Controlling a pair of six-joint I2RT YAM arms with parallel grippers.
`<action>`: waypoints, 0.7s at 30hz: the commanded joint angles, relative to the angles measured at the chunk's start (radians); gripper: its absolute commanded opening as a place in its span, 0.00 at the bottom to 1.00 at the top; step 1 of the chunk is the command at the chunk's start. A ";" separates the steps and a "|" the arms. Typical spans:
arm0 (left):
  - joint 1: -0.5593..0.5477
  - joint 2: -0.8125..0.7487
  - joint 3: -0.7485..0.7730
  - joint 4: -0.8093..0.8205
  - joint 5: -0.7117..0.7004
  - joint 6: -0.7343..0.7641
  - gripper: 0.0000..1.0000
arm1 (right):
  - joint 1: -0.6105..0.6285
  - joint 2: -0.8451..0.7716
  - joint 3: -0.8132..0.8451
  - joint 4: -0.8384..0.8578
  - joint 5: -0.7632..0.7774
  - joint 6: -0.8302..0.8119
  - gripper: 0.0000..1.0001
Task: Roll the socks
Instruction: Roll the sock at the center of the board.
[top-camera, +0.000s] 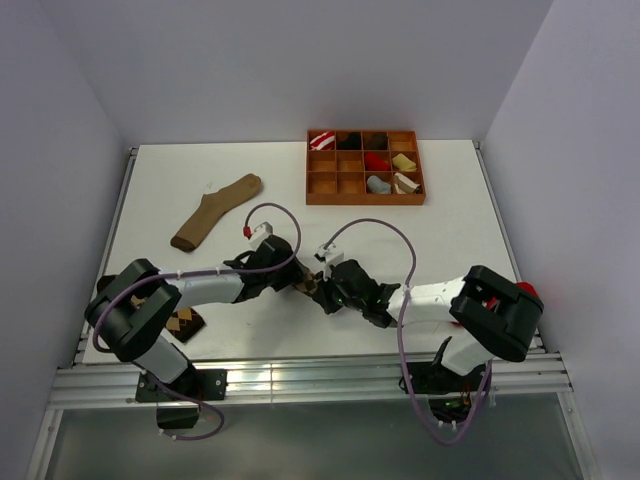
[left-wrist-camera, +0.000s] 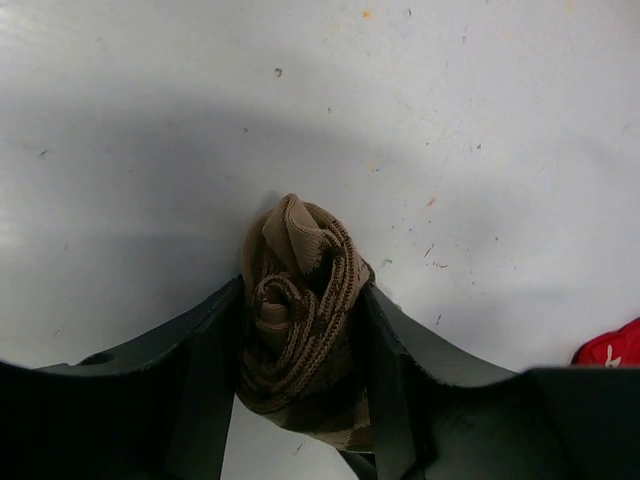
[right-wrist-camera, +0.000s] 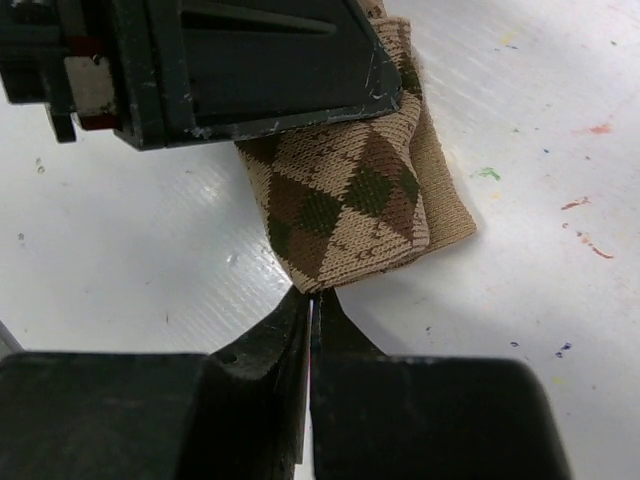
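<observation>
A light brown argyle sock (left-wrist-camera: 300, 300), rolled into a tight bundle, sits between the fingers of my left gripper (left-wrist-camera: 300, 340), which is closing on it just above the white table. From above, the roll (top-camera: 309, 285) lies near the middle of the table, between the two grippers. My right gripper (right-wrist-camera: 315, 297) is shut, and its tips touch the lower edge of the roll (right-wrist-camera: 345, 195). I cannot tell whether it pinches any fabric. A darker argyle sock (top-camera: 186, 322) lies flat, partly hidden under my left arm.
A long plain tan sock (top-camera: 215, 212) lies at the back left. A brown wooden divided tray (top-camera: 363, 199) holding several rolled socks stands at the back right. The left gripper's black body (right-wrist-camera: 230, 60) fills the top of the right wrist view.
</observation>
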 joint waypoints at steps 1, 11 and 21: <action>-0.007 0.068 0.011 -0.071 0.079 0.037 0.51 | -0.030 -0.018 0.045 0.017 -0.025 0.040 0.00; -0.007 0.169 0.148 -0.275 0.069 0.134 0.39 | -0.010 -0.147 0.054 -0.066 0.063 -0.102 0.57; -0.001 0.197 0.245 -0.392 0.056 0.238 0.40 | 0.045 -0.115 0.161 -0.149 0.223 -0.279 0.67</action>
